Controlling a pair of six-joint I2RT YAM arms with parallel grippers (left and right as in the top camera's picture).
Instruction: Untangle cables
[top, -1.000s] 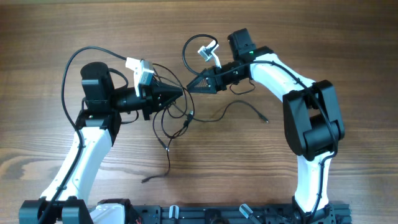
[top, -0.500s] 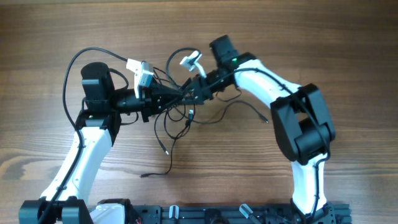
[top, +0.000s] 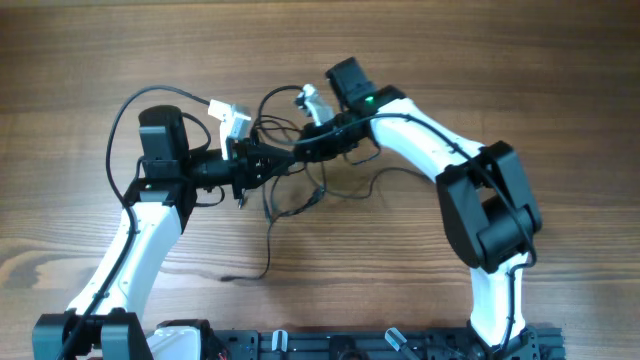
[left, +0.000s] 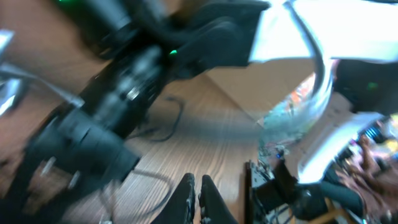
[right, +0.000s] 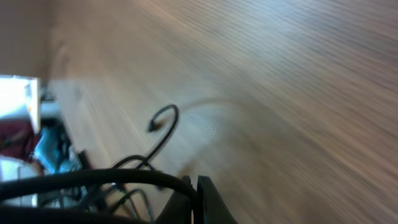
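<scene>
Brown wood grain fills the overhead view: a wooden worktop with two white and black robot arms reaching in from the near edge. The left arm rises from the lower left and points its left pincer to the right. The right arm bends in from the lower right and points its right pincer to the left. The two tips meet almost nose to nose near the middle of the worktop. The thin black cables lie in a loose tangle right under and around that meeting point. One strand trails down toward the near edge and another curls off to the right.

The left wrist view is heavily blurred. The left pincer shows at the bottom edge, its two dark fingers pressed together side by side. Whether a strand is caught between them cannot be told. The black body of the right arm fills the upper left. Behind it, one of the cables lies on the wooden worktop.

The right wrist view is also blurred. The right pincer sits at the bottom with its fingers together. A dark strand runs in from the left right up to the fingertips, but the blur hides whether it is pinched. Further off, the cables curl into a small hook shape on the wooden worktop.
</scene>
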